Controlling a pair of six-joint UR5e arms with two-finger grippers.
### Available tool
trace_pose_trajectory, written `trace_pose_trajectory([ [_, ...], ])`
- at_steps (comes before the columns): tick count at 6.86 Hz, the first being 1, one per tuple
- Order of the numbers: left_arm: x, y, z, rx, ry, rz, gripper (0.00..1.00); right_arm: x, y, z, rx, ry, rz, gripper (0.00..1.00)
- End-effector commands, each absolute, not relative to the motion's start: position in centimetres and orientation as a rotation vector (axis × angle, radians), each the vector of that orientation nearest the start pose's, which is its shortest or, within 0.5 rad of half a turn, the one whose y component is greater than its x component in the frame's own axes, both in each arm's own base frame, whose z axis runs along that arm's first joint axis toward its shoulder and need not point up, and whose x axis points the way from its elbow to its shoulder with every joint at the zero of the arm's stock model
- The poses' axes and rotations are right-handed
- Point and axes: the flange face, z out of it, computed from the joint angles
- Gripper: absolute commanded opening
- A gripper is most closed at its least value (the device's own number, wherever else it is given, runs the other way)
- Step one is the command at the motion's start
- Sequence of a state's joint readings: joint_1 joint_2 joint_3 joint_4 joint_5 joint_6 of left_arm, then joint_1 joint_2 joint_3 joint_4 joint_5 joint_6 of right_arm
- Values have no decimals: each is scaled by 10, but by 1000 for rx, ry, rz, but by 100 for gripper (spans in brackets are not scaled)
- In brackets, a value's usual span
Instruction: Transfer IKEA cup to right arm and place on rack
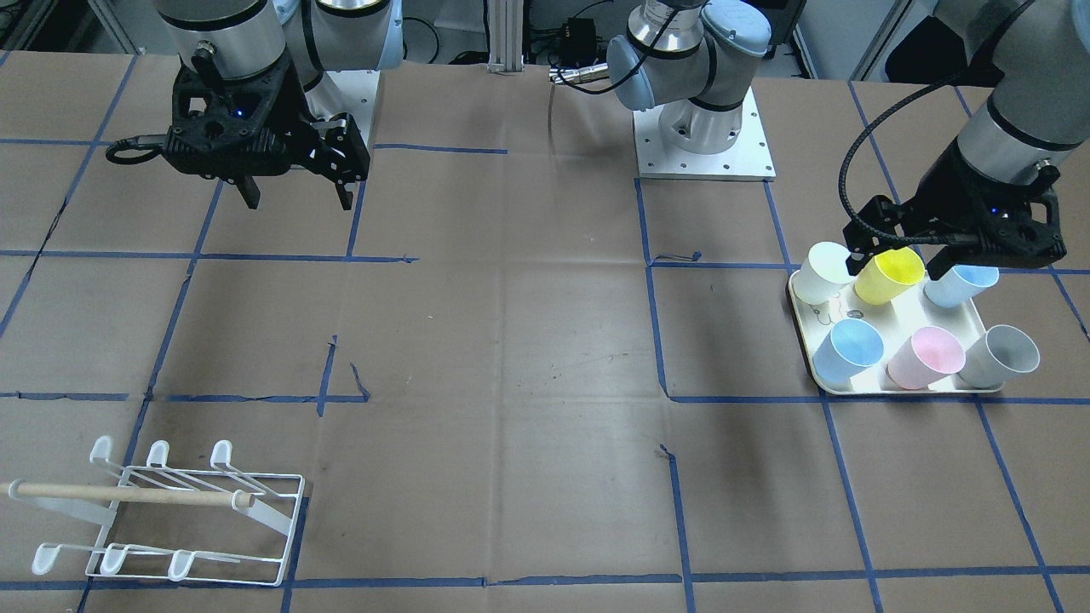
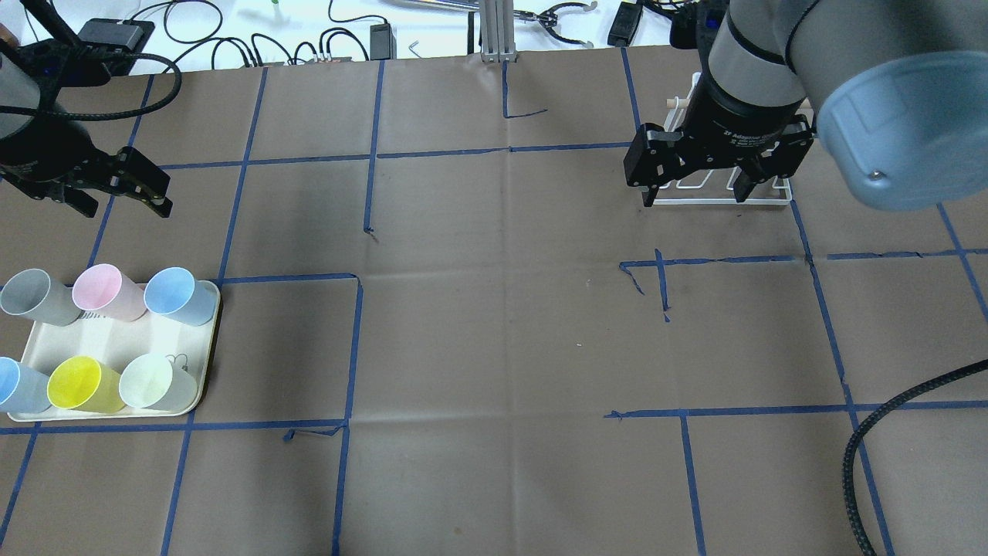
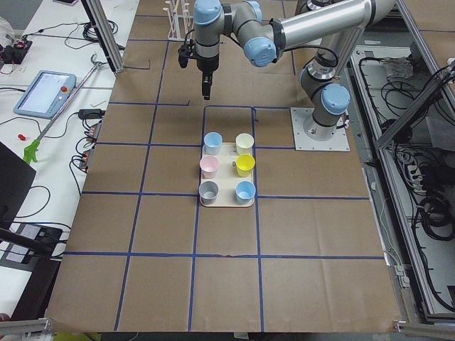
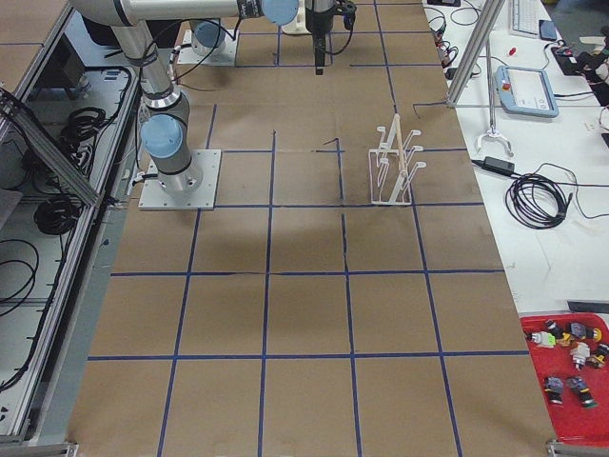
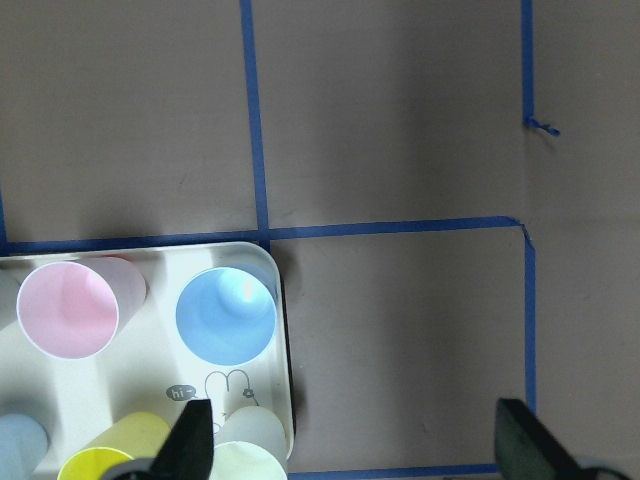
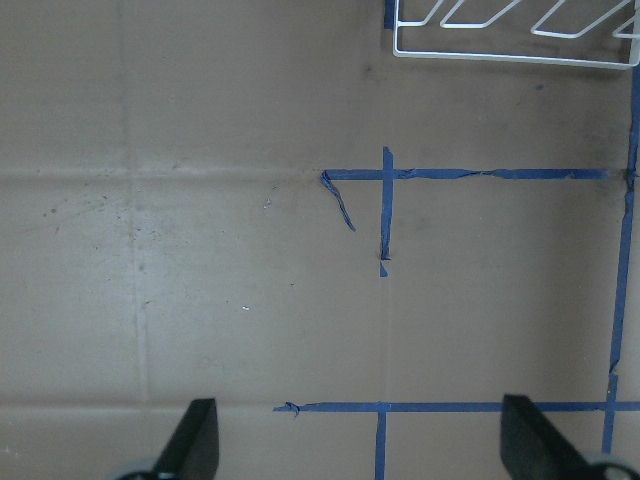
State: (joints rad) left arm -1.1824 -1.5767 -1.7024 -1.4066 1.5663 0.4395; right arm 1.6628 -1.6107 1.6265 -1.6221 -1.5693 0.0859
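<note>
Several plastic cups stand on a cream tray [image 2: 100,340]: grey [image 2: 31,293], pink [image 2: 104,289], blue [image 2: 177,293], a second blue [image 2: 15,386], yellow [image 2: 77,384] and white [image 2: 154,382]. My left gripper [image 2: 117,205] is open and empty, high up by the tray's far side. In the left wrist view [image 5: 357,440] a blue cup [image 5: 226,315] and a pink cup [image 5: 68,310] lie below. My right gripper [image 2: 695,191] is open and empty, raised in front of the white wire rack [image 1: 170,511]. The rack's edge shows in the right wrist view [image 6: 510,30].
Brown paper with blue tape lines covers the table [image 2: 494,324]. The arms' base plates [image 1: 705,136] stand at the robot's edge. Cables and a teach pendant [image 3: 44,92] lie beyond the table. A red bin of small parts [image 4: 571,362] sits off the table.
</note>
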Motion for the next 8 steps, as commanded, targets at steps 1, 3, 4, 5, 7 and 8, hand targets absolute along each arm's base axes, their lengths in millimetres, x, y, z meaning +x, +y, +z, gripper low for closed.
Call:
trace_pose_trajectory([
  [1, 90, -516, 419, 79, 3129, -58, 99, 177, -464, 484, -7, 3137, -53, 100],
  [3, 91, -514, 355, 82, 3115, -107, 99, 178, -463, 483, 7, 3131, -47, 100],
  [4, 87, -508, 323, 79, 3108, -131, 99, 181, -465, 485, 29, 3104, -80, 100],
  [5, 83, -499, 301, 77, 3110, -136, 99, 184, -467, 484, 141, 3060, -99, 100],
  [7, 82, -497, 261, 79, 3112, -112, 99, 186, -470, 471, 431, 2943, -297, 100],
  [8, 84, -500, 252, 82, 3114, -99, 99, 189, -464, 472, 601, 2834, -348, 100],
])
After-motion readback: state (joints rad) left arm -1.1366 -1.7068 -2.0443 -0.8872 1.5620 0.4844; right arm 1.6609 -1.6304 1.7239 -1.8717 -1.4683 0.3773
